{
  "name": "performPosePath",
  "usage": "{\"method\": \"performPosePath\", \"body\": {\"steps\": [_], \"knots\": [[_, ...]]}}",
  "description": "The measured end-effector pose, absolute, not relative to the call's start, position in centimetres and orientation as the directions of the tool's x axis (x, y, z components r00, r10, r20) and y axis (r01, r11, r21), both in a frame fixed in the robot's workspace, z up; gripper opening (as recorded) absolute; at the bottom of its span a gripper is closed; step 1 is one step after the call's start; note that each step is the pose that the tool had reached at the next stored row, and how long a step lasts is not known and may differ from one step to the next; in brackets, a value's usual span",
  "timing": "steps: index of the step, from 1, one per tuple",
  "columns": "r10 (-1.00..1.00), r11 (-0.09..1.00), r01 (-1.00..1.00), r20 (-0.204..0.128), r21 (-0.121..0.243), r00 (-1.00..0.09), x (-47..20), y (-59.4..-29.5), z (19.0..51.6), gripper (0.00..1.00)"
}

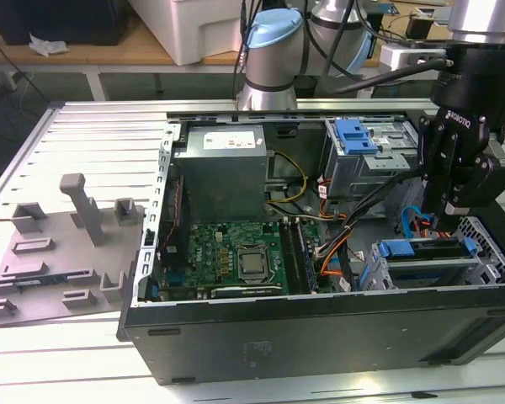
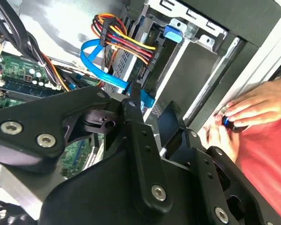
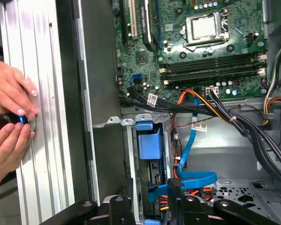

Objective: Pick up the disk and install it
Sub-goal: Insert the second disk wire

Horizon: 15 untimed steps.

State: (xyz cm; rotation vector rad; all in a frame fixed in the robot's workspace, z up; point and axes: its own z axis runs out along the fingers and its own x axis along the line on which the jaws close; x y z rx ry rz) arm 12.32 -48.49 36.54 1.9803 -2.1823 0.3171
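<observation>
My gripper [image 1: 449, 217] hangs part-open and empty (so far as I can see). The disk [image 1: 433, 247] sits just below it in the cage [image 1: 421, 271], lengthwise along the case's [image 1: 320, 337] near wall.

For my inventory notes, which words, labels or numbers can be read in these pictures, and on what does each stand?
Print on the power supply label: too small to read.
Print on the cable tags in the first wrist view: too small to read.
White lettering on the body of the gripper: a brand mark, left unquoted.
No other text can be read.
</observation>
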Motion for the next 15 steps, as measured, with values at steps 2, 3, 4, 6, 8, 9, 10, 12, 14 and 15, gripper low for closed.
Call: {"method": "performPosePath", "body": {"steps": [2,3,4,6,8,9,10,12,14,15], "knots": [[-0.957,0.107,-0.994,0.268,-0.038,-0.113,12.34,-48.49,36.53,0.42],[-0.957,0.111,-0.993,0.266,-0.038,-0.117,12.37,-48.49,36.53,0.42],[-0.957,0.112,-0.993,0.265,-0.038,-0.118,12.39,-48.48,36.52,0.42],[-0.957,0.112,-0.993,0.265,-0.037,-0.118,12.40,-48.49,36.51,0.42],[-0.957,0.110,-0.993,0.265,-0.038,-0.116,12.41,-48.49,36.51,0.42],[-0.958,0.101,-0.994,0.265,-0.037,-0.107,12.41,-48.49,36.50,0.42],[-0.959,0.092,-0.995,0.265,-0.037,-0.099,12.39,-48.49,36.49,0.42],[-0.960,0.087,-0.996,0.265,-0.037,-0.094,12.25,-48.50,36.45,0.42],[-0.960,0.087,-0.996,0.266,-0.037,-0.093,12.20,-48.50,36.45,0.42],[-0.960,0.087,-0.996,0.266,-0.036,-0.093,12.20,-48.50,36.45,0.42]]}}
